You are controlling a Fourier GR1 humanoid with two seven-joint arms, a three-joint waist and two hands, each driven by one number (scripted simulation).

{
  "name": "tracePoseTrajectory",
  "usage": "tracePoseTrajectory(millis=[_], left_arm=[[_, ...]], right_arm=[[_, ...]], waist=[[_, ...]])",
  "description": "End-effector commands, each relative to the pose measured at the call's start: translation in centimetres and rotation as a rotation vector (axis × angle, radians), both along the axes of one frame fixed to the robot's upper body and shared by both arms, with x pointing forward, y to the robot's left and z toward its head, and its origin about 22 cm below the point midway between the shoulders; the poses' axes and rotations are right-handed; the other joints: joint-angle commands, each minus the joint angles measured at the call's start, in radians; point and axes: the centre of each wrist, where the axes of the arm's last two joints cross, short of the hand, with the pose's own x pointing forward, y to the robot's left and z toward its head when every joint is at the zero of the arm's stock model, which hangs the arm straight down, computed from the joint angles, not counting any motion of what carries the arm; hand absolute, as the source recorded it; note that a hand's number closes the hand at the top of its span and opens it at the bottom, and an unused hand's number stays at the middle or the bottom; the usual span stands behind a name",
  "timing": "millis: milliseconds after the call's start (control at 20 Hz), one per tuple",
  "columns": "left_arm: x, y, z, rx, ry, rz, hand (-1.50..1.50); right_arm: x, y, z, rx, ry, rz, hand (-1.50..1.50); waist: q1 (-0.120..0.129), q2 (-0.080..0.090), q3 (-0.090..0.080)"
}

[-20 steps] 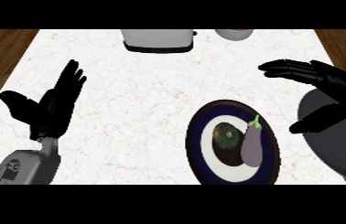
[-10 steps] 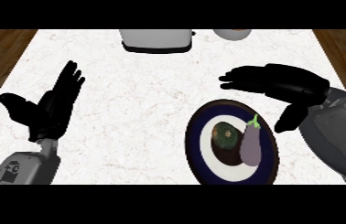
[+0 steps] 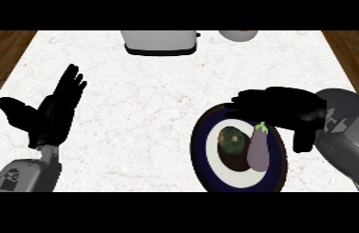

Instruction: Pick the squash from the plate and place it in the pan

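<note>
A dark-rimmed plate (image 3: 207, 156) with a white centre lies at the lower right of the counter. On it sit a round dark green squash (image 3: 231, 139) and, to its right, a purple eggplant (image 3: 259, 151). My right hand (image 3: 284, 107) hovers over the plate's far edge, fingers stretched leftward, thumb hanging down beside the eggplant; it holds nothing. At the left edge, my left hand (image 3: 51, 115) rests open with fingers up. A pan shows partly at the right edge, mostly hidden by my right arm.
A grey toaster (image 3: 160, 41) stands at the counter's back middle, with a pale round vessel (image 3: 237, 34) to its right. Wooden floor shows past the counter's left and right edges.
My right hand has moved left and toward me, from the right edge to above the plate's far rim. The left hand has stayed still.
</note>
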Motion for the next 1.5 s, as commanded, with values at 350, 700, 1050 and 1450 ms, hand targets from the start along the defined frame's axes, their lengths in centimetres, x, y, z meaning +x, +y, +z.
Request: tracePoseTrajectory(millis=[350, 700, 1050, 1450], left_arm=[[0.5, 0.3, 0.8, 0.015, -0.01, 0.001, 0.0], [-1.2, -0.2, -0.7, 0.0, 0.005, -0.008, 0.0], [-0.6, 0.8, 0.5, -0.009, 0.009, 0.003, 0.0], [1.4, -0.1, 0.0, -0.005, -0.009, -0.001, 0.0]], right_arm=[[-4.5, 2.5, -1.1, -0.09, -0.206, -0.028, -1.5], [-6.3, 5.0, -3.9, -0.062, -0.188, 0.004, -1.5], [-5.4, 5.3, -4.2, -0.134, -0.223, -0.076, -1.5], [-2.6, 6.3, -6.4, -0.141, -0.176, -0.05, -1.5]], waist=[[-0.003, 0.0, 0.0], [0.002, 0.001, 0.0], [0.002, 0.001, 0.0], [0.001, 0.003, 0.0]])
